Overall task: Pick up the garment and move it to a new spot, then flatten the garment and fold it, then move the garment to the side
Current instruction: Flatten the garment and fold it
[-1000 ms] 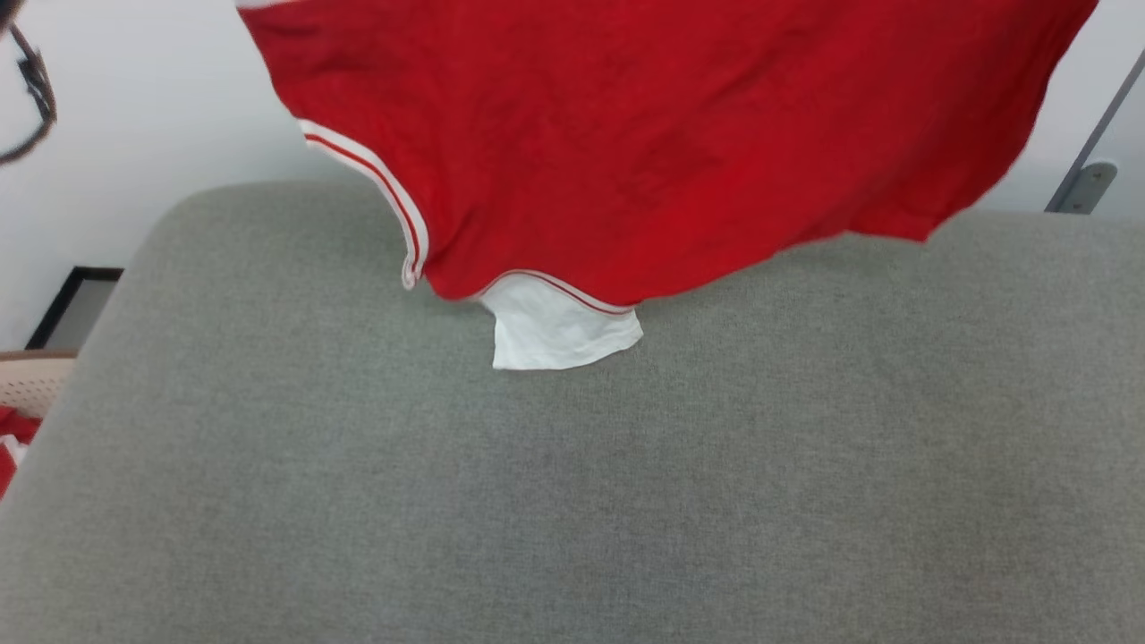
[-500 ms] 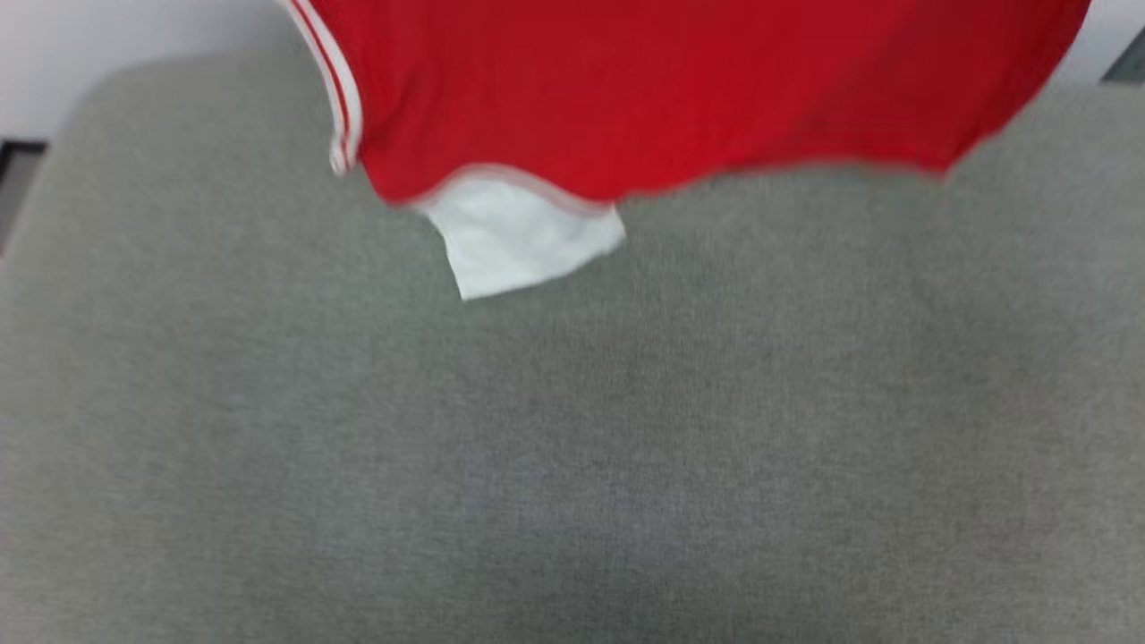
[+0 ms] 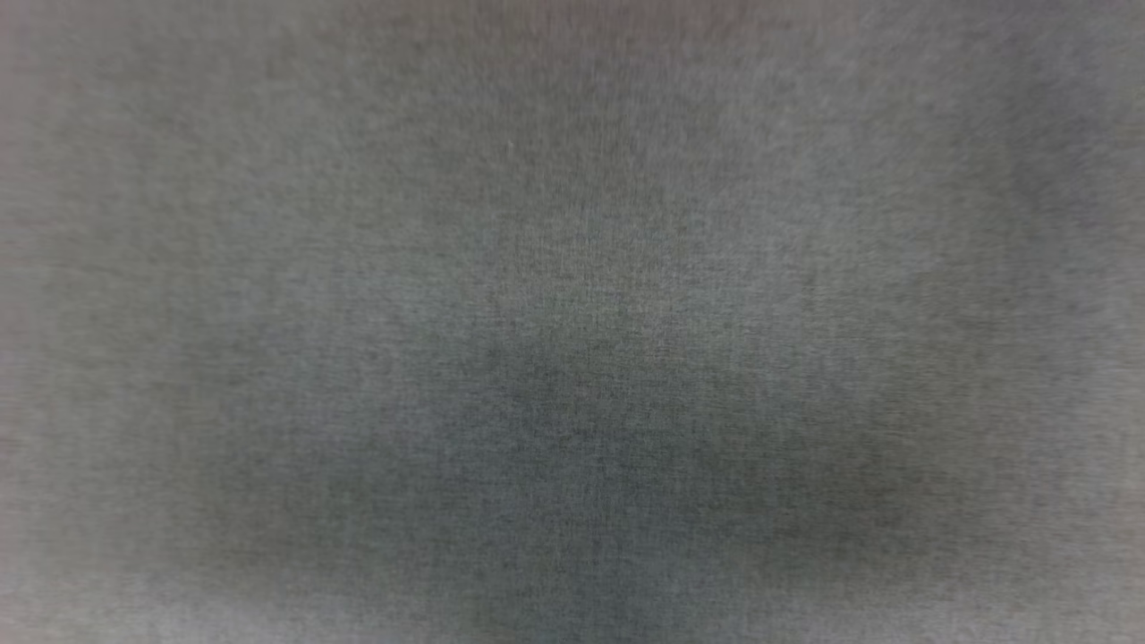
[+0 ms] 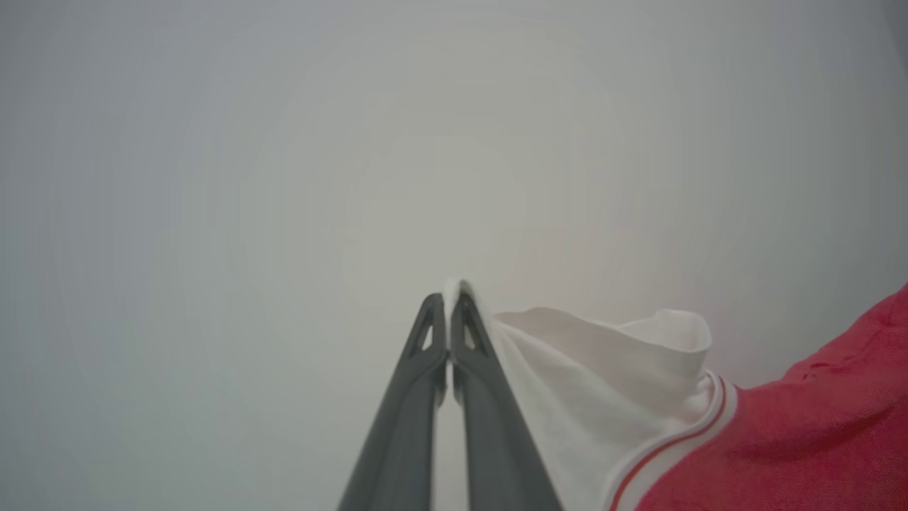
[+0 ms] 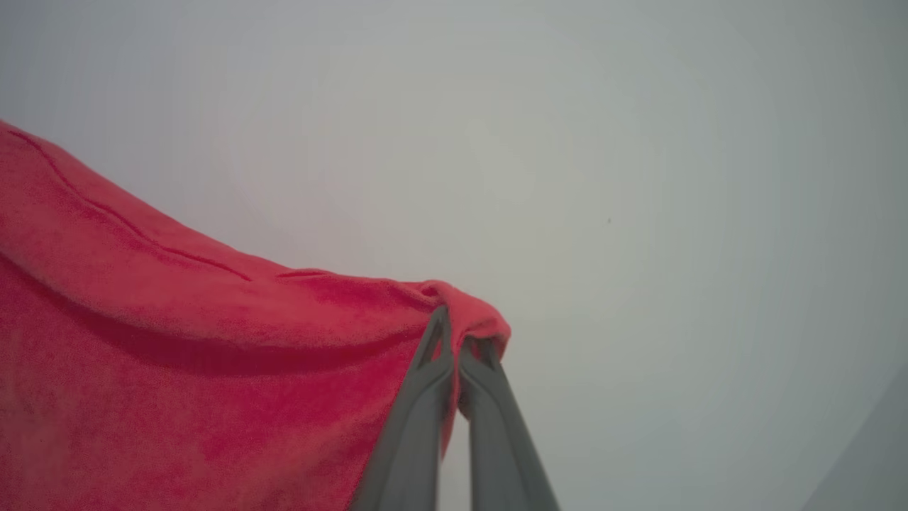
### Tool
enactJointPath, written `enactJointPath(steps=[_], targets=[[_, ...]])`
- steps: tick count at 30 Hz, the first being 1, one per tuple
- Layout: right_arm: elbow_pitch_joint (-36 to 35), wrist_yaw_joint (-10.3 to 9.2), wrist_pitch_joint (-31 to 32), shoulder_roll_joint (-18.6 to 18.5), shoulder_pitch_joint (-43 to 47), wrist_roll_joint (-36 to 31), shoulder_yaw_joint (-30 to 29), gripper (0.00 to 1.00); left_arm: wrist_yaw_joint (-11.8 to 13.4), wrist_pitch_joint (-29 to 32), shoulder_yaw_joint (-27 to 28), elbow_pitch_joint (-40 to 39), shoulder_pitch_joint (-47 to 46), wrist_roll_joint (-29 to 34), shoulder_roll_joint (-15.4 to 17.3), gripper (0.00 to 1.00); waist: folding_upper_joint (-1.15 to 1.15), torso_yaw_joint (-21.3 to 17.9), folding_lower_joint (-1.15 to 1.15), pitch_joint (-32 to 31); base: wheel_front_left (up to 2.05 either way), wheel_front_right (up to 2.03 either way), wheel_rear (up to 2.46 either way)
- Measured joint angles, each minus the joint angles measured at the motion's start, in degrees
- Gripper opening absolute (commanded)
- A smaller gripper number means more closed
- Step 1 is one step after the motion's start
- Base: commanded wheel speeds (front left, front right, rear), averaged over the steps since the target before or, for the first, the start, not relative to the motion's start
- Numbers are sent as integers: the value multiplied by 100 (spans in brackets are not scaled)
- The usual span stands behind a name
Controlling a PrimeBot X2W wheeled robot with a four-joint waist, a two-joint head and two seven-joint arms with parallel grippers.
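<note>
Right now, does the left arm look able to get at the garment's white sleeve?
Probably yes: the left gripper is shut on the white sleeve of the garment, at its edge; nothing stands between.

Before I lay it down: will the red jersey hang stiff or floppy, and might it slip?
Probably very floppy: the garment sags and creases beside the right gripper. Likely light, as fingertip pinches carry it. It could slip at the left gripper, which pinches only the edge of the white sleeve.
</note>
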Motion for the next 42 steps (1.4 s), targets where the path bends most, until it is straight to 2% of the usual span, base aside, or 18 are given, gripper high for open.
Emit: enactJointPath(steps=[7,14,20,26,30,34,38,42], targets=[[598,0,1,296,298,-698,-441,0,-19,-63,-137,187,890,-55,-76,0,0,23,0,728,0,0,0],[1149,0,65,546,576,-633,-532,0,-22,170,-642,-42,1753,-588,52,0,0,101,0,916,0,0,0],[1489,0,210,623,985,-129,13,0,-24,1144,-1265,-1113,2637,-1340,550,0,0,151,0,621,0,0,0],[1227,0,668,598,1947,936,944,0,-24,1713,-1360,-2123,3672,-1786,1287,0,0,188,0,47,0,0,0],[444,0,1195,119,2849,1874,1605,0,-24,1924,-1367,-2798,4463,-1923,1712,0,0,202,0,-389,0,0,0],[-657,1,1961,-609,4022,2914,2191,0,53,2040,-1379,-3694,5497,-2037,2126,0,0,214,0,-835,0,0,0],[-1735,0,2675,-1413,5170,3708,2386,0,498,2194,-1378,-4765,6627,-2132,2668,0,0,235,0,-1264,0,0,0],[-2592,0,3304,-1934,6273,4245,2288,0,1082,2182,-1382,-5710,7692,-2341,3226,0,0,261,0,-1631,0,0,0]])
